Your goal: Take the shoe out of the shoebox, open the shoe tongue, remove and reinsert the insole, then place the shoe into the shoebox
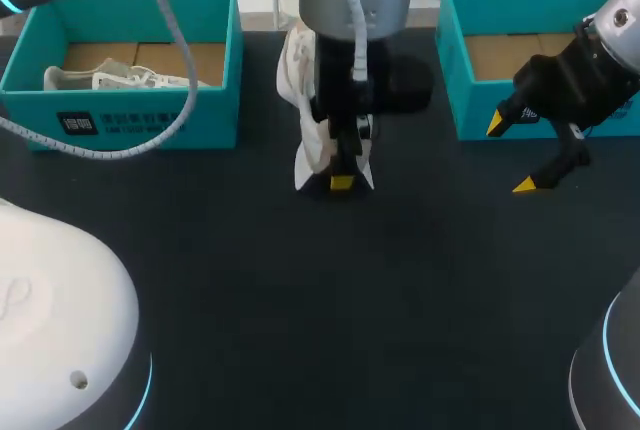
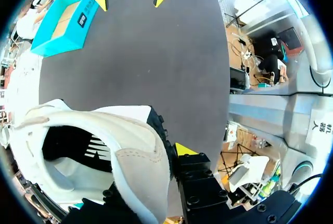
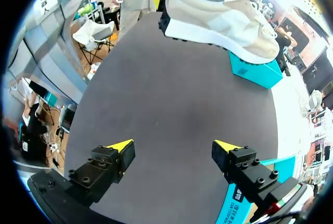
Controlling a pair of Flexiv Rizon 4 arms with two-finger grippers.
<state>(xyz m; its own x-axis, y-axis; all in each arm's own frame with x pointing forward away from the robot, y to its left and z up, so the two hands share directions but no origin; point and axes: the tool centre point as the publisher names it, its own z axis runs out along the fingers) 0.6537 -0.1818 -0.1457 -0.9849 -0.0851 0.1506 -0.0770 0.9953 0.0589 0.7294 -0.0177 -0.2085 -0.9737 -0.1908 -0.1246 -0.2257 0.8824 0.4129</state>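
A white and beige shoe point(image 1: 303, 90) is over the middle of the table, its toe pointing to the far side. My left gripper point(image 1: 341, 182) is shut on its heel collar. In the left wrist view the shoe point(image 2: 119, 151) shows its dark opening, and one yellow fingertip point(image 2: 184, 149) lies outside the heel. My right gripper point(image 1: 512, 155) hangs open at the right, in front of the empty teal shoebox point(image 1: 452, 90). In the right wrist view its fingers point(image 3: 120, 148) stand wide apart over bare table, and the shoe point(image 3: 218, 18) is well ahead of them.
A second teal box point(image 1: 120, 120) at the back left holds another white shoe point(image 1: 100, 78). A dark round part of my left arm is behind the held shoe. The black tabletop point(image 1: 330, 300) stretches toward the near edge.
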